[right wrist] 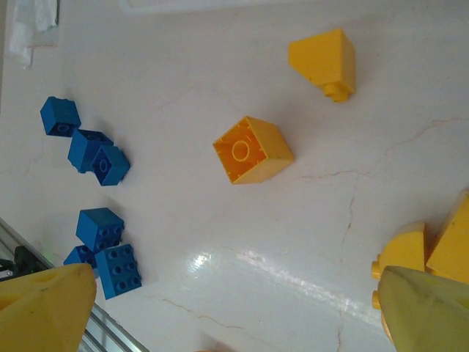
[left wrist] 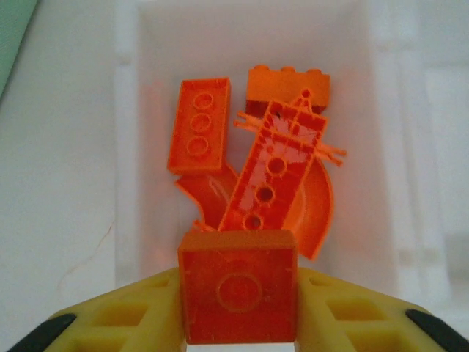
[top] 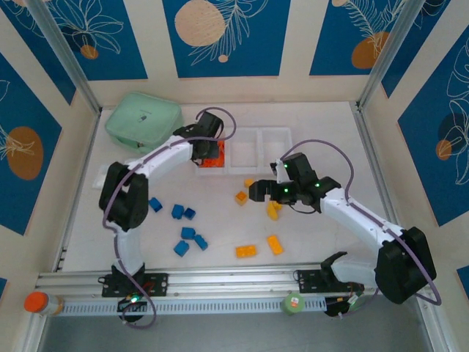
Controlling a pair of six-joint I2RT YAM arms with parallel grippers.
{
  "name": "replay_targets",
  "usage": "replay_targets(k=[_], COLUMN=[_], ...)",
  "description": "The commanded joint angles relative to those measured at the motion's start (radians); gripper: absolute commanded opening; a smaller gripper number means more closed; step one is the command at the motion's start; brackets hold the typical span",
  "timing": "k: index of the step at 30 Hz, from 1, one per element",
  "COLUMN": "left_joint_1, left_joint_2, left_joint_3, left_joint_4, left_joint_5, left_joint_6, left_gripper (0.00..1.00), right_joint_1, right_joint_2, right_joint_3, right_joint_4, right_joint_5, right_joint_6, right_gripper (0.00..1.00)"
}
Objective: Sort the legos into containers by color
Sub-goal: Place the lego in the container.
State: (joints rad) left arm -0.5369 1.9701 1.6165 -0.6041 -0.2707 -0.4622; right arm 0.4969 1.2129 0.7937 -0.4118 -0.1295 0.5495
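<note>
Nearest the arm bases, two flat yellow-orange plastic bricks (top: 246,251) lie at about 6 o'clock on the white tabletop (top: 322,147). A scatter of small blue plastic bricks (top: 188,232) sits at 7 to 8 o'clock. All of these are loose and unsorted.

A little farther in, near the middle, the right pincer (top: 254,192) hangs over more yellow pieces, spread wide with nothing between its jaws. Its wrist view shows a square yellow-orange brick (right wrist: 253,150) lying ahead of the yellow fingers (right wrist: 44,308), turned askew to them. A sloped yellow piece (right wrist: 322,62) lies beyond it, toward 1 o'clock.

Farther still, at 11 to 12 o'clock, stands the row of three translucent white rectangular bins (top: 260,150). The left pincer (top: 212,150) is poised over the leftmost bin (left wrist: 146,183), gripping a square red-orange plastic brick (left wrist: 237,293) by two opposite sides. Other red-orange bricks (left wrist: 199,125) already lie below it, one of them curved.

These bricks should be light, rigid and rather slick. They are probably best taken across two flat, parallel walls. On studs or slopes the jaws could squeeze a piece out sideways, so the askew yellow one likely calls for a wrist turn first.

Farthest, at 10 o'clock, rests a mint green soft zip case (top: 143,121).
</note>
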Motion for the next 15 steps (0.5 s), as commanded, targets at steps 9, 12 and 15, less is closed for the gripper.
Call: replay_targets(k=[9, 12, 15], left_joint_1=[0.040, 0.038, 0.030], left_joint_2=[-0.039, -0.124, -0.237], left_joint_3=[0.064, -0.018, -0.145], left_joint_4=[-0.069, -0.043, 0.010], left_joint_5=[0.021, 0.095, 0.182], left_joint_6=[0.048, 0.037, 0.030], left_gripper=[0.54, 0.54, 0.56], right_joint_1=[0.043, 0.076, 0.118], right_joint_2=[0.065, 0.098, 0.142], right_joint_3=[0.097, 0.125, 0.160], right_joint_4=[-0.099, -0.122, -0.147], right_joint_5=[0.056, 0.098, 0.151], right_joint_6=[-0.063, -0.072, -0.087], right_gripper=[0.99, 0.99, 0.99])
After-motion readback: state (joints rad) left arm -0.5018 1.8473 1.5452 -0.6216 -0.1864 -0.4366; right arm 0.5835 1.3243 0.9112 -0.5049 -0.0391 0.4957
